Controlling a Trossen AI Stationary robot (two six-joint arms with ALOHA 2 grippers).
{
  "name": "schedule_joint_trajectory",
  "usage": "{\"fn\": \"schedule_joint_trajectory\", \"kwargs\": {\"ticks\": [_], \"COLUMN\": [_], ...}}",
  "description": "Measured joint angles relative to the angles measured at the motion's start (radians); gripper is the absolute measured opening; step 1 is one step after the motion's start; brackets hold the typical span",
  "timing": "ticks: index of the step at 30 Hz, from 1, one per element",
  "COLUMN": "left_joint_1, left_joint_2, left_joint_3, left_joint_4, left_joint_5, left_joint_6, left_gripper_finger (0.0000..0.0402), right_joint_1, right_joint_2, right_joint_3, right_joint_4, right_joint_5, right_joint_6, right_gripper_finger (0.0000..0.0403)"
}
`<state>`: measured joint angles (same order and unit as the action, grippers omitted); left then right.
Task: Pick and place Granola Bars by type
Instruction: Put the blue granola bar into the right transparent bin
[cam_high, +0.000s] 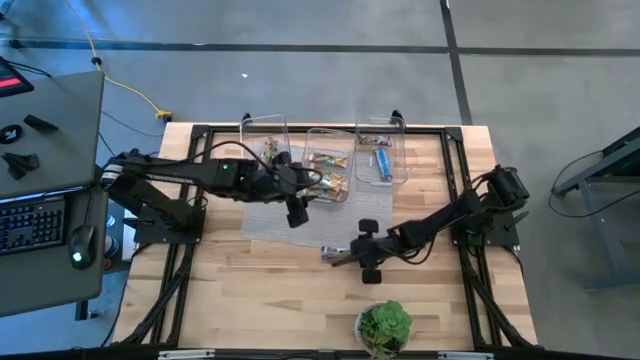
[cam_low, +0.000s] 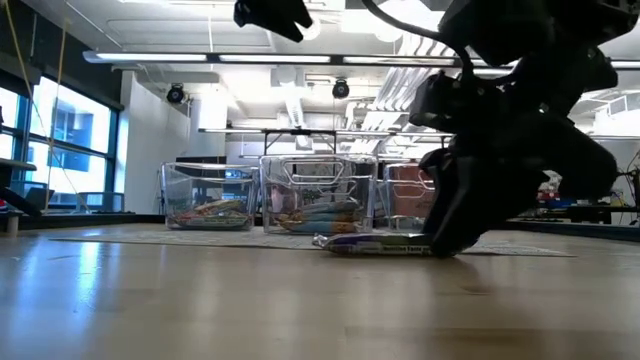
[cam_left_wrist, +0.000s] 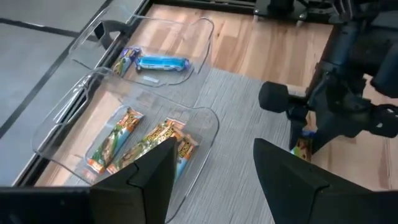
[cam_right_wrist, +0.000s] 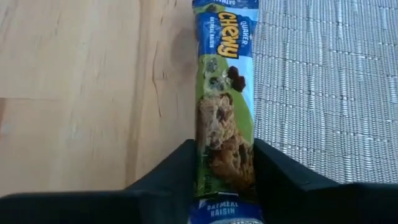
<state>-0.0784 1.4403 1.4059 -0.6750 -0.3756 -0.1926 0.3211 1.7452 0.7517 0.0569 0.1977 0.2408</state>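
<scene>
A granola bar (cam_right_wrist: 224, 93) in a blue and green wrapper lies flat on the wood beside the grey mat (cam_right_wrist: 323, 87); it also shows in the high view (cam_high: 331, 252) and the low view (cam_low: 375, 243). My right gripper (cam_right_wrist: 225, 180) is down at the bar's right end, shut on it (cam_high: 343, 254). My left gripper (cam_high: 297, 212) hovers open over the mat near the middle bin; its fingers (cam_left_wrist: 149, 177) hold nothing. Other bars lie inside three clear bins (cam_high: 328, 160): green-gold ones (cam_left_wrist: 127, 140) in one, a blue one (cam_left_wrist: 161, 62) in another. My right gripper pinches the bar between its two fingers (cam_right_wrist: 177, 171) by the long edges near the end (cam_right_wrist: 225, 163) toward the table's right. The fingers slant down from the right and lie along the bar. The bar lies flat on the table (cam_low: 375, 243).
Three clear bins stand in a row at the mat's far edge (cam_high: 265, 140) (cam_high: 380, 150). A potted plant (cam_high: 384, 326) sits at the table's near edge, on the near side of my right arm. Bare wood lies to the near left of the bar.
</scene>
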Motion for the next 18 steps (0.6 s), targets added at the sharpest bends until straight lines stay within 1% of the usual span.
{"fn": "schedule_joint_trajectory", "kwargs": {"ticks": [3, 5, 7, 9, 12, 14, 15, 18], "left_joint_1": [0.001, 0.006, 0.007, 0.007, 0.006, 0.006, 0.006, 0.006], "left_joint_2": [0.000, -0.001, -0.002, -0.002, -0.002, -0.002, -0.002, -0.002], "left_joint_3": [0.017, 0.043, 0.076, 0.112, 0.158, 0.187, 0.201, 0.238], "left_joint_4": [-0.016, -0.029, -0.052, -0.077, -0.107, -0.129, -0.147, -0.205], "left_joint_5": [-0.002, -0.008, -0.012, -0.014, -0.013, -0.012, -0.012, -0.012], "left_joint_6": [-0.025, -0.026, -0.021, -0.016, -0.014, -0.014, -0.014, -0.014], "left_gripper_finger": [0.0207, 0.0207, 0.0207, 0.0207, 0.0207, 0.0207, 0.0207, 0.0207], "right_joint_1": [-0.013, -0.021, -0.032, -0.052, -0.087, -0.115, -0.133, -0.207], "right_joint_2": [-0.017, -0.051, -0.109, -0.193, -0.347, -0.461, -0.513, -0.639], "right_joint_3": [-0.002, -0.003, -0.003, -0.002, -0.002, -0.002, 0.000, -0.001], "right_joint_4": [-0.001, -0.028, -0.046, -0.103, -0.208, -0.296, -0.350, -0.521], "right_joint_5": [-0.060, -0.089, -0.097, -0.086, -0.011, 0.065, 0.128, 0.364], "right_joint_6": [-0.009, -0.015, -0.021, -0.051, -0.106, -0.162, -0.188, -0.206], "right_gripper_finger": [0.0092, 0.0077, 0.0070, 0.0068, 0.0069, 0.0069, 0.0069, 0.0067]}}
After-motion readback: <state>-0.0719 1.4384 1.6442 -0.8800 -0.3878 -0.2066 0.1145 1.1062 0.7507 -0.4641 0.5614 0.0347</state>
